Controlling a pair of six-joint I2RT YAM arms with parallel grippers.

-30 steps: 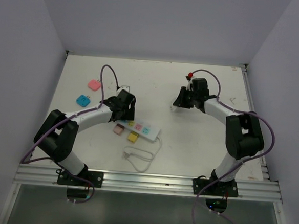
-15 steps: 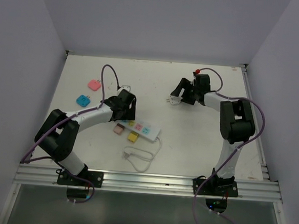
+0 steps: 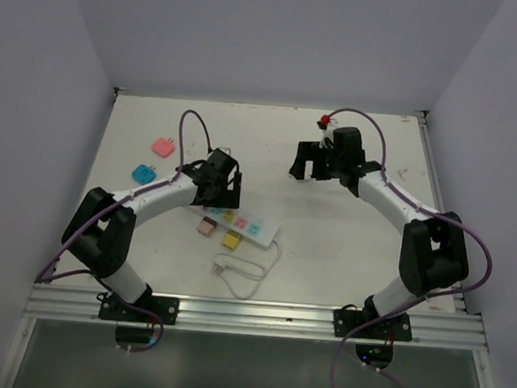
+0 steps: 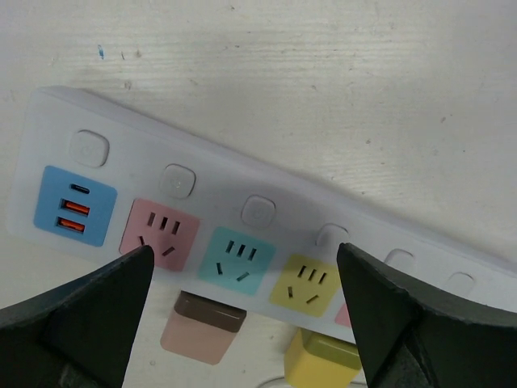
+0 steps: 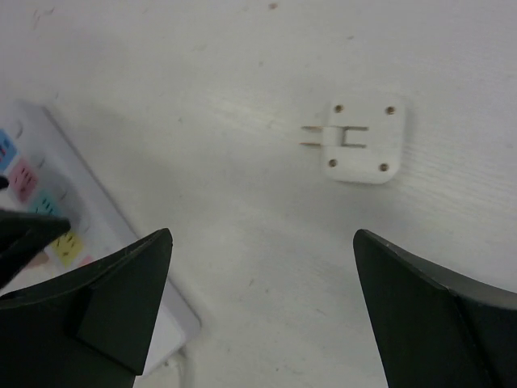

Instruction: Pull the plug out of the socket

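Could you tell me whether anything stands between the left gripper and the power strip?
Nothing visible does: the power strip lies bare between the open fingers of the left gripper; the pink plug and yellow plug are at its near edge.

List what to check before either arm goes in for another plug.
1. The right gripper is open, holding nothing: ok.
2. The white plug lies on the table, apart from that gripper: ok.
3. The left gripper is open over the socket, gripping nothing: ok.
4. The pink outlet, teal outlet and yellow outlet are empty: ok.
5. The brown-topped pink plug and yellow plug at the socket's near edge, seated or only lying beside it: cannot tell.
6. The cord loops on the near side, away from both grippers: ok.
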